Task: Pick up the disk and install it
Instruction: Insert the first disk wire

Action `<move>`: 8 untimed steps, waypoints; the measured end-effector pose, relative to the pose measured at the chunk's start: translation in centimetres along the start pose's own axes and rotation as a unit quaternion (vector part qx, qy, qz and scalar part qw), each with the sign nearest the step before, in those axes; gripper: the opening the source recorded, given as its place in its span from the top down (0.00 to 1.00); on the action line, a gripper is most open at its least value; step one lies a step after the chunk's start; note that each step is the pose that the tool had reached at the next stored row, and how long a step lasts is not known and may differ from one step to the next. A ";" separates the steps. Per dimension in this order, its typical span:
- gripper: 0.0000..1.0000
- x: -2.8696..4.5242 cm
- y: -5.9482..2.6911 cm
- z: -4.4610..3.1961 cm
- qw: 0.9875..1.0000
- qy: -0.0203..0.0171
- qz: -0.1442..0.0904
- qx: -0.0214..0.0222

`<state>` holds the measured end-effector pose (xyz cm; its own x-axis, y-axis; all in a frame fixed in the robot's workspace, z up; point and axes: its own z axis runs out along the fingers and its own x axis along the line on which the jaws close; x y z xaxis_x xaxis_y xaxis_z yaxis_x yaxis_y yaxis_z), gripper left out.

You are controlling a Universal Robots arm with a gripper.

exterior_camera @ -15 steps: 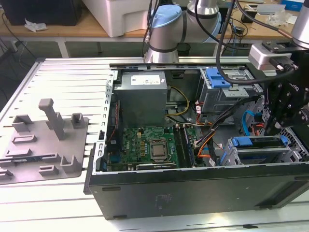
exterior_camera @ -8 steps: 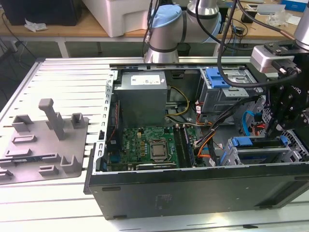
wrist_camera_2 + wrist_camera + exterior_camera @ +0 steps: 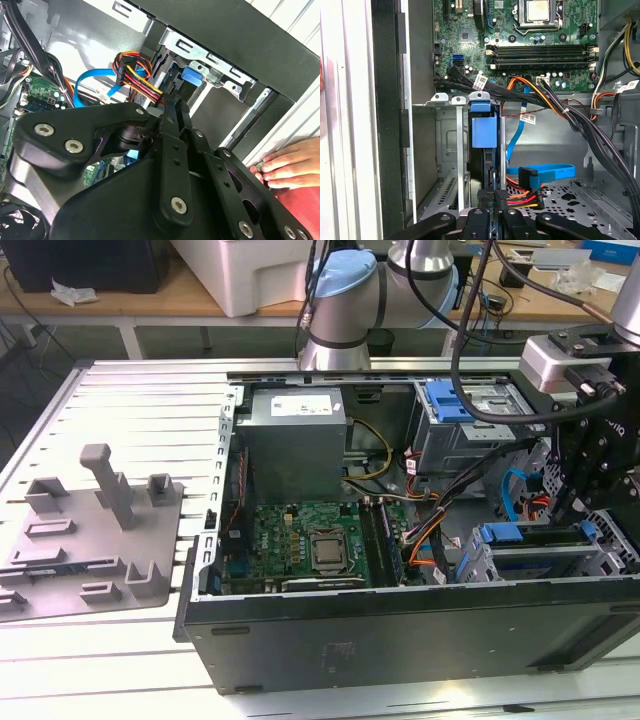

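Bright, even light from above, white glare washing out the slatted table (image 3: 130, 400) far from the gripper (image 3: 572, 512), pale blown-out strip beyond the case wall (image 3: 387, 125), drive bay (image 3: 447, 150) just ahead of the gripper shadowed, its links near-black in the second wrist view.

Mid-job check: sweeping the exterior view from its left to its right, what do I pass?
Grey fixture plate → grey power-supply box → memory slots → blue-fronted upper drive bay → blue-framed disk.

black screwed pincer (image 3: 175, 107), silver arm (image 3: 335, 340), blue caps (image 3: 340, 278)
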<state>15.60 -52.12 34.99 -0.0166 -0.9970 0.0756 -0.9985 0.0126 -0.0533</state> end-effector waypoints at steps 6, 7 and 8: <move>0.84 0.00 -0.09 0.02 1.000 0.000 0.000 0.000; 0.84 0.00 -0.09 0.02 1.000 0.000 0.000 0.000; 0.84 0.00 -0.09 0.03 1.000 0.000 0.000 0.000</move>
<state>15.70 -52.13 34.97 -0.0165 -0.9970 0.0755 -0.9985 0.0125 -0.0532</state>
